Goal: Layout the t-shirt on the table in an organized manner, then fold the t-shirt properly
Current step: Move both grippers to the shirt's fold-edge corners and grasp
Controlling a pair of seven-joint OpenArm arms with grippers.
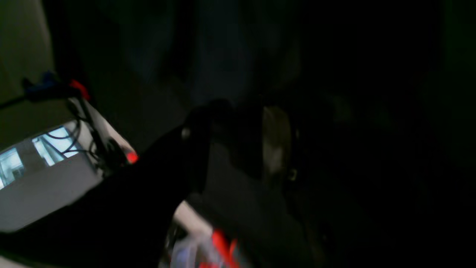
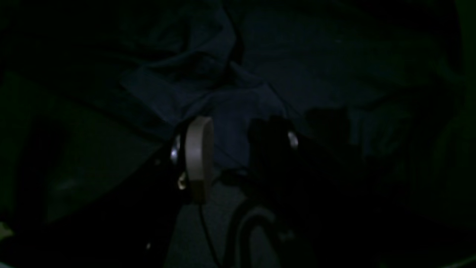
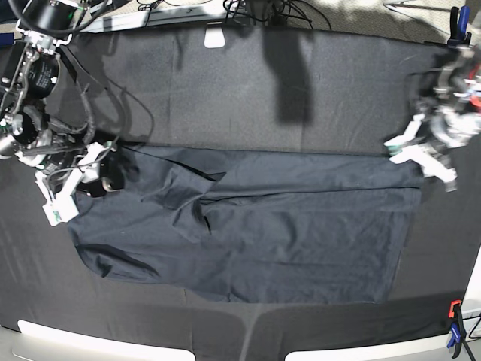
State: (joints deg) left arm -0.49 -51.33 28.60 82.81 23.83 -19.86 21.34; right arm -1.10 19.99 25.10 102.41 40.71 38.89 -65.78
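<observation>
The laying-out step is judged underway: the large dark charcoal-grey thin-fabric t-shirt (image 3: 248, 229) is spread across the frame's centre on the matte black cloth surface (image 3: 301, 83), the right hand (image 3: 71, 184) at its left end with fingers apart, the left hand (image 3: 422, 154) at its upper right corner, grip impossible to tell, and smoothing the left-side creases is likely called for next.

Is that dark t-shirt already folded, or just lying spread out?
Spread out, not yet folded: the t-shirt lies mostly flat across the table, with creases bunched near one sleeve.

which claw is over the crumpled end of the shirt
The right claw, at the base view's left, where the t-shirt bunches into folds; the left claw is at the flatter end.
</observation>
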